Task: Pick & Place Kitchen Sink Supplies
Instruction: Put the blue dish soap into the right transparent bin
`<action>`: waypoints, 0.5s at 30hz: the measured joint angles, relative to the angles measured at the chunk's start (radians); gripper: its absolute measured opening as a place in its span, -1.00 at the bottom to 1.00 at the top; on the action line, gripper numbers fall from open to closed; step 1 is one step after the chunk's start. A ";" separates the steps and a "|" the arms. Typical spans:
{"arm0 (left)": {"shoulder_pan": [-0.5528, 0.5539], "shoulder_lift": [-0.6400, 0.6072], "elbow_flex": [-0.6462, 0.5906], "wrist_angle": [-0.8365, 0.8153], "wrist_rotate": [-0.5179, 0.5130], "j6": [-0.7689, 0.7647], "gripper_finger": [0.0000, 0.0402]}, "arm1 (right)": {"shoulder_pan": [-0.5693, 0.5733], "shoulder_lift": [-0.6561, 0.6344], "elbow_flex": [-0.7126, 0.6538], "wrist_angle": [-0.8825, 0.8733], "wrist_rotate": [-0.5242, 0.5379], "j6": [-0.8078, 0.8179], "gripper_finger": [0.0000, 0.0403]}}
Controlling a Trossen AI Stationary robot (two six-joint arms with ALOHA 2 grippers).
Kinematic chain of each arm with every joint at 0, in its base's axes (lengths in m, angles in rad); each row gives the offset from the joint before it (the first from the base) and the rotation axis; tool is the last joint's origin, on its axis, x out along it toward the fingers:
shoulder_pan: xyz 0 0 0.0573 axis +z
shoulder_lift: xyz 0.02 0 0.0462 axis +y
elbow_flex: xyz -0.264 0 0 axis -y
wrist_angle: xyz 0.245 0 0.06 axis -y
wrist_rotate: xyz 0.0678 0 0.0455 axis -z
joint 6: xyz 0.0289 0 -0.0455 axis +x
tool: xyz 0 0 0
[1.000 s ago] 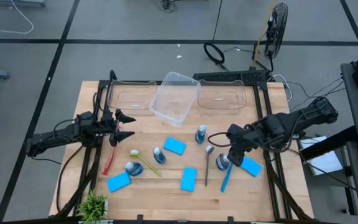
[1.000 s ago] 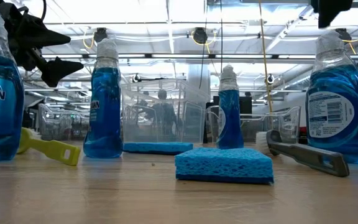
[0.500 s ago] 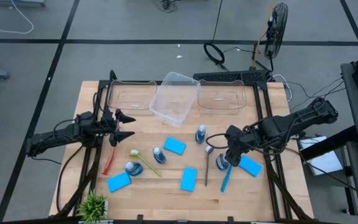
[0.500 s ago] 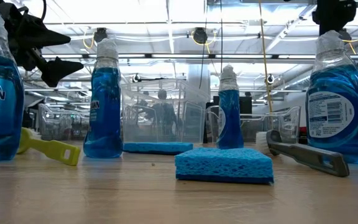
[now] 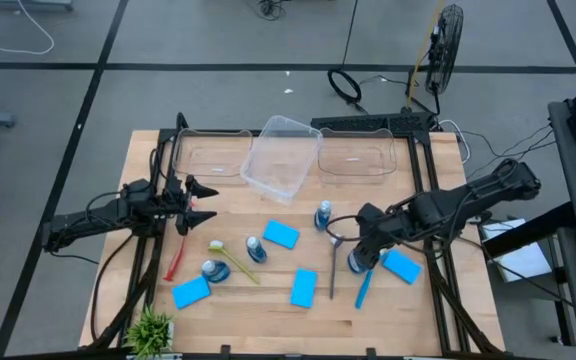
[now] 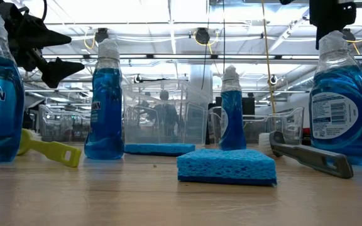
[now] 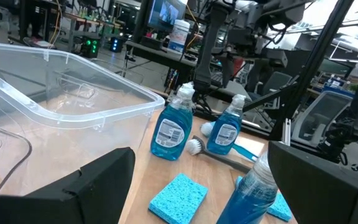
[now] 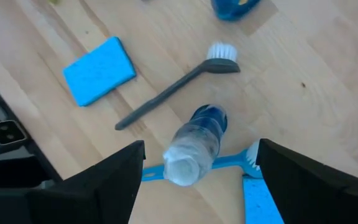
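Several small blue bottles with pale caps stand upright on the wooden table. My right gripper (image 5: 360, 248) is open and hovers over the rightmost bottle (image 5: 356, 263). In the right wrist view its fingers stand either side of that bottle's cap (image 8: 185, 167) without touching it. A grey brush (image 8: 173, 87) and a blue brush (image 8: 232, 163) lie beside this bottle. Blue sponges (image 5: 281, 235) (image 5: 304, 287) (image 5: 191, 293) (image 5: 401, 266), a red brush (image 5: 175, 262) and a yellow brush (image 5: 233, 260) lie flat. My left gripper (image 5: 208, 202) waits open near the table's left edge.
Three clear bins (image 5: 213, 155) (image 5: 283, 158) (image 5: 356, 155) sit along the far edge, the middle one turned askew. A green plant (image 5: 150, 328) stands at the near left corner. Other bottles (image 5: 323, 215) (image 5: 255, 249) (image 5: 209, 270) stand mid-table. Bare wood shows between the left gripper and the sponges.
My right gripper has moved toward the table's left and come down over the rightmost bottle's cap, staying open. The bottle and everything else on the table have stayed in place.
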 joint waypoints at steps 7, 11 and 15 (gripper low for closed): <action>0.000 0.000 0.000 0.000 0.000 -0.003 0.82 | 0.000 0.046 0.000 -0.006 -0.001 0.001 0.48; 0.000 0.000 0.000 0.000 0.000 -0.003 0.82 | 0.004 0.058 0.000 -0.006 -0.001 0.001 0.48; 0.000 0.000 0.000 0.000 0.000 -0.003 0.82 | 0.004 0.058 0.000 -0.007 0.000 0.001 0.48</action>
